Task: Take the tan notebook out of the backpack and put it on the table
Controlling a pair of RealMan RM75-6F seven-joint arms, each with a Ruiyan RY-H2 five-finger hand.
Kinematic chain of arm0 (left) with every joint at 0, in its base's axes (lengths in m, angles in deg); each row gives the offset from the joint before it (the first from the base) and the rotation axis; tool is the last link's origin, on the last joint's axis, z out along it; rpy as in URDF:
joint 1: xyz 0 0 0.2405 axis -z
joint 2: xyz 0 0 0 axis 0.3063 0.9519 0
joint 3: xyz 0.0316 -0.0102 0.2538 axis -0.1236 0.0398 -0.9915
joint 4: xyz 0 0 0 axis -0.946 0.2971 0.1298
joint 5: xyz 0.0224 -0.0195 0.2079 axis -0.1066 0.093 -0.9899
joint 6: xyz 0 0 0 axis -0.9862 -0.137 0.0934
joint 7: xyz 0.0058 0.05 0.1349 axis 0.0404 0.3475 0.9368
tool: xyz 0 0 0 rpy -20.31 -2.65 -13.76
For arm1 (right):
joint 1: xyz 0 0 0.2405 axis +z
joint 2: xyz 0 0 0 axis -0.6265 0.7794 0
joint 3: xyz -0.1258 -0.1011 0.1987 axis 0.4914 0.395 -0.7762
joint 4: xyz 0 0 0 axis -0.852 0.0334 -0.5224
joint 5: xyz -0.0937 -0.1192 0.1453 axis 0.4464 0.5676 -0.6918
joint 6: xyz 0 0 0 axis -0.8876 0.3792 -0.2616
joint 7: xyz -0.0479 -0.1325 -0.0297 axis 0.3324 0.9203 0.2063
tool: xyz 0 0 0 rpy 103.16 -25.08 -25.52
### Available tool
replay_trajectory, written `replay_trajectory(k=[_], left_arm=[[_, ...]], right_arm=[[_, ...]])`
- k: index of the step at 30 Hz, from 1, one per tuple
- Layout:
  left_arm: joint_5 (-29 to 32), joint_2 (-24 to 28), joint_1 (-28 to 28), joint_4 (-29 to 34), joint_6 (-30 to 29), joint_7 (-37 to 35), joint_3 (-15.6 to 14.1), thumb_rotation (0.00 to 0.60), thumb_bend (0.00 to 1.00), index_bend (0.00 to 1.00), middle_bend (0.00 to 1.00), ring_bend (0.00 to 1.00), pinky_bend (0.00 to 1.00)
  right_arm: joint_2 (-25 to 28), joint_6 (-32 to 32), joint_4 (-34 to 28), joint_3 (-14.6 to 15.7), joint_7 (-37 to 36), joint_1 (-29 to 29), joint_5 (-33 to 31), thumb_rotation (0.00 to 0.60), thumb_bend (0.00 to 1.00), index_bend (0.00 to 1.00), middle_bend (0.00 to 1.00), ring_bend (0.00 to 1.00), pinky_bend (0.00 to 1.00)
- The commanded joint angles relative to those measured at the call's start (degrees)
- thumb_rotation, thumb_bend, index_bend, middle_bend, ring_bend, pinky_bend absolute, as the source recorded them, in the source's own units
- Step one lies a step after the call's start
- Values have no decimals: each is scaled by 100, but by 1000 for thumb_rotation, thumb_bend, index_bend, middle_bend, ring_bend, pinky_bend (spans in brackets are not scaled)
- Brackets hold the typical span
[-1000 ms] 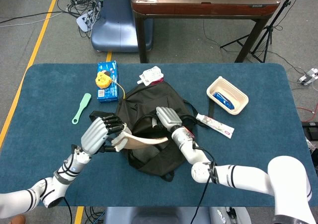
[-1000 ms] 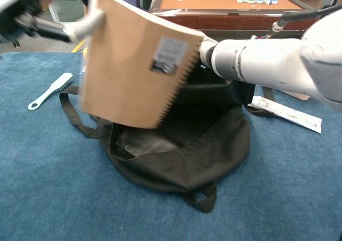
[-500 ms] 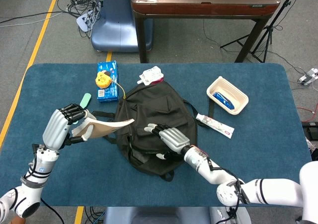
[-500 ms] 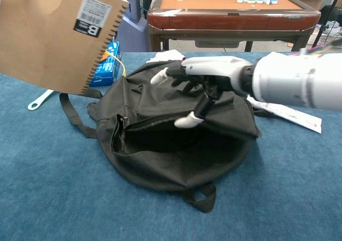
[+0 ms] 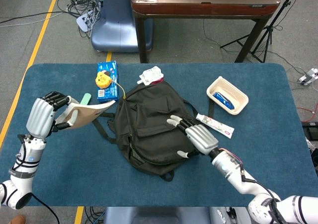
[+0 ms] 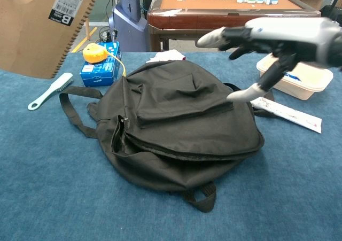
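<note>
My left hand [image 5: 43,115] grips the tan spiral notebook [image 5: 88,113] at the table's left side, holding it above the cloth. In the chest view the notebook [image 6: 40,30] fills the upper left, barcode label showing, and the hand itself is out of frame. The black backpack [image 5: 151,127] lies flat in the middle of the table, its flap down; the chest view shows the backpack [image 6: 176,129] with its zip partly gaping. My right hand [image 5: 196,134] hovers over the bag's right edge with fingers spread, holding nothing; the right hand [image 6: 272,35] shows raised in the chest view.
A mint brush [image 6: 51,90] and a blue box with a yellow tape measure [image 5: 106,80] lie left of the bag. A white pouch [image 5: 151,75] sits behind it. A cream tray [image 5: 227,95] with a blue item and a long wrapped packet [image 5: 214,125] lie on the right.
My left hand carried the notebook away from the bag and further left. My right hand let go of the bag and drew back to the right; the bag's flap dropped shut.
</note>
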Motion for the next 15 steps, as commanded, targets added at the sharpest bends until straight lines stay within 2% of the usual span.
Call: replay_trajectory(k=[1,7,11,13,15], left_arm=[[121,-285,173,-431,285,190,139,600,434,619,626,533,449],[157,-971,602,-1177,720,572,289,600,433,612,625,528,449],[285,-1382,803,-1441,1149,839,266,600,424,585,612,522,449],[372,-1522,843,-1445,1443,1113,165,600,398,521,573,503,447],[512,-1464,834,-1157,1823,1352,42,600,367,400,474,441,417]], right_arm=[[224,230,-103,47,-236,-227,253,600,227,0,0,0,105],[465,493,-178,42,-468,-475,483,600,227,0,0,0,105],[548,625,-179,29,-555,-605,523,600,226,0,0,0,105],[590,679,-164,36,-597,-676,530,600,226,0,0,0,105],[639,720,-145,38,-634,-740,523,600,226,0,0,0,105]])
